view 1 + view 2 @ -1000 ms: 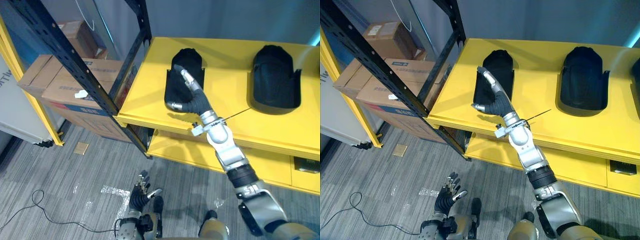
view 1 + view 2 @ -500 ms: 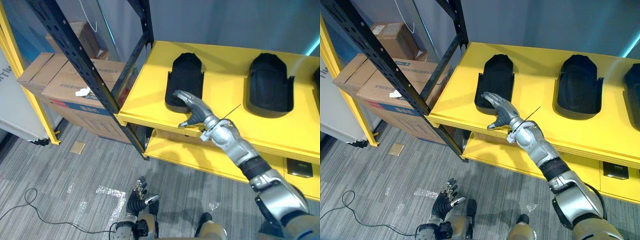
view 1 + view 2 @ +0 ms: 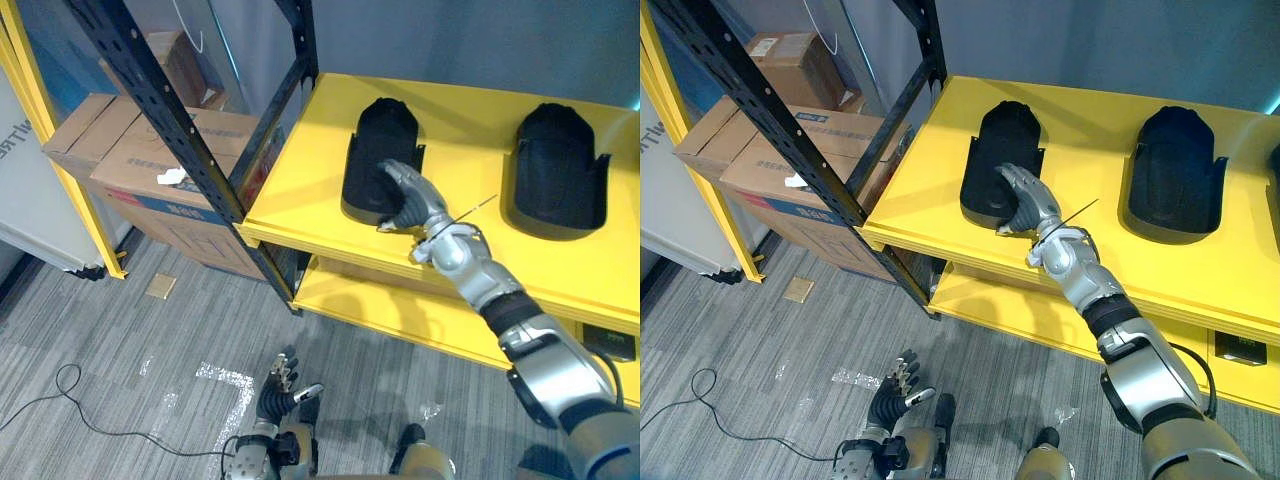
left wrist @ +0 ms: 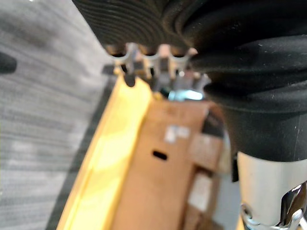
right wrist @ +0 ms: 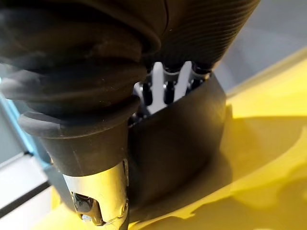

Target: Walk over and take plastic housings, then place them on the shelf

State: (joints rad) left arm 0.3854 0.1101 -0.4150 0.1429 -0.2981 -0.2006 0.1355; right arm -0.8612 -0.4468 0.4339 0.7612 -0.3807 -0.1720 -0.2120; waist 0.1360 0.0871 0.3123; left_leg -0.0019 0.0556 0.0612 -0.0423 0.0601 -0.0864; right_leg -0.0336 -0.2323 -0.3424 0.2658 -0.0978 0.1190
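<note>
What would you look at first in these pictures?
The bright yellow shelf stands out first, with three black plastic housings on it, the left housing, the right housing and a third at the right edge of the view. The robot's right hand is on the near end of the left housing, and its left hand hangs open low over the grey floor. Cardboard boxes sit behind a black rack at the left.

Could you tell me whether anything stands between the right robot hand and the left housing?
Nothing visible does. The right robot hand rests on the near end of the left housing, which lies on the yellow table. The left robot hand hangs low near the floor.
</note>
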